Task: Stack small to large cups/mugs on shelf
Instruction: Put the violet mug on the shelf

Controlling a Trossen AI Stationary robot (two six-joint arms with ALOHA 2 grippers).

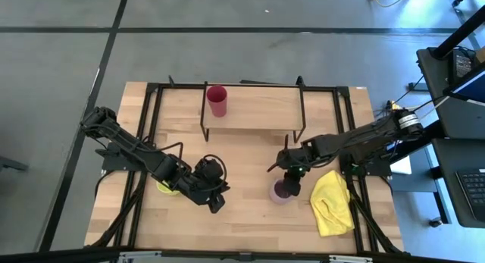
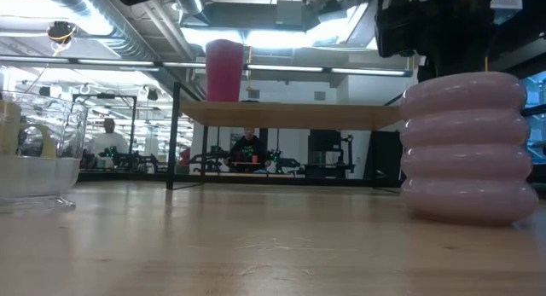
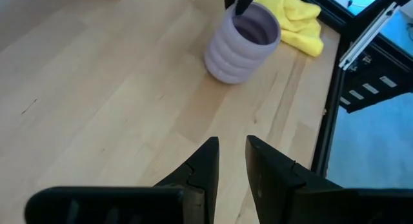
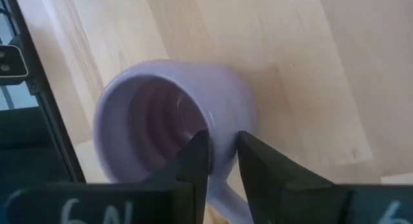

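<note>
The red cup stands upright on the shelf. The lilac mug stands on the table in front of the shelf's right end, and my right gripper is part open around its rim from above. The yellow-green mug shows only partly under my left arm. The clear glass stands on the table at the left of the low view. My left gripper hovers part open and empty over bare table, left of the lilac mug. My right gripper straddles the lilac mug's rim wall close to the handle, one finger inside the mug and the other outside. The fingers point down from above. The mug stands upright with its base on the table.
A crumpled yellow cloth lies right of the lilac mug. The shelf's black wire legs and the table's black frame rails border the work area. People show in the room beyond the table.
</note>
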